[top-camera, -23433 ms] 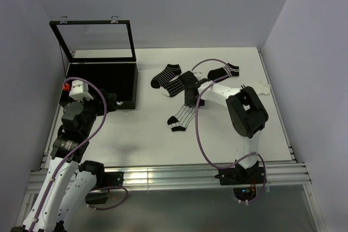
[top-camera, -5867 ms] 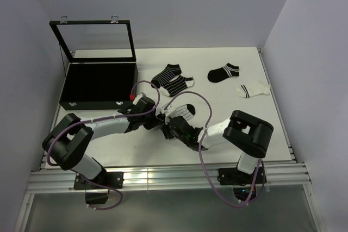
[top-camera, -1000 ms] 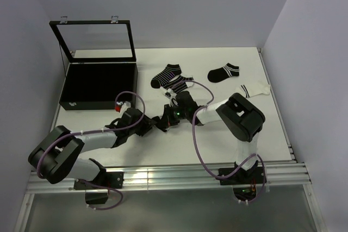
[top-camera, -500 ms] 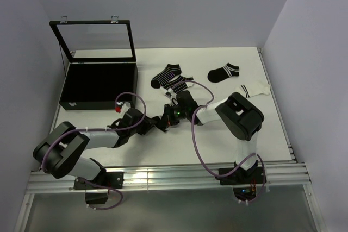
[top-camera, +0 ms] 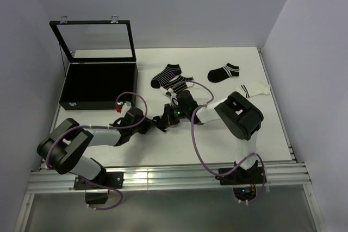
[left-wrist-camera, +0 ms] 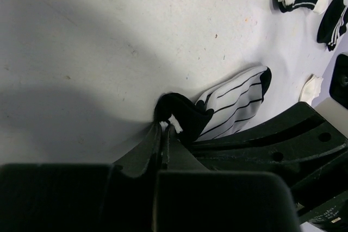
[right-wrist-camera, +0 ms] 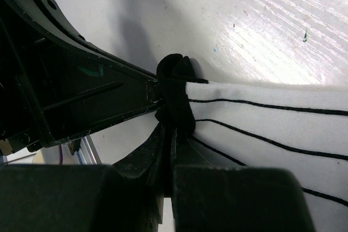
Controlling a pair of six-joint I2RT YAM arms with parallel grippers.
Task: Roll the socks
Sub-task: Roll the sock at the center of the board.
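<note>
Top external view: L and R arms meet nose to nose near the centre of the table (top-camera: 277, 129). Both are on one white striped sock (left-wrist-camera: 234, 104), which is mostly hidden under them from above.

Left gripper (left-wrist-camera: 165, 130): jaws pinched fully together on the sock's black end (left-wrist-camera: 182, 113), w/ a sliver of white showing at the tips.

Right gripper (right-wrist-camera: 172, 134): jaws also closed tight, biting what looks like that same black end from the opp. side. In the right wrist view the white body w/ thin black lines trails off toward 3 o'clock.

From the grip point, the other socks lie flat and apart from it:
- overlapping pair (top-camera: 173, 80) at approx. 12 o'clock
- black sock (top-camera: 223, 72) at approx. 1 o'clock
- white sock (top-camera: 253, 88) at approx. 2 o'clock

An open case (top-camera: 98, 82) sits at approx. 10 o'clock.

Handling, my read:
- Thin knit, very light and fully limp, so it won't keep a shape unless tension is held.
- Fabric is grippy rather than slick and not fragile, but it is stretchy. A hard pull will prob. lengthen it rather than move it.
- Best hold is the thicker black hem, both layers caught.
- One gripper should anchor while the other turns the body over.
- Main risk: a pinch on one layer only, or the bundle springing open on release.
</note>
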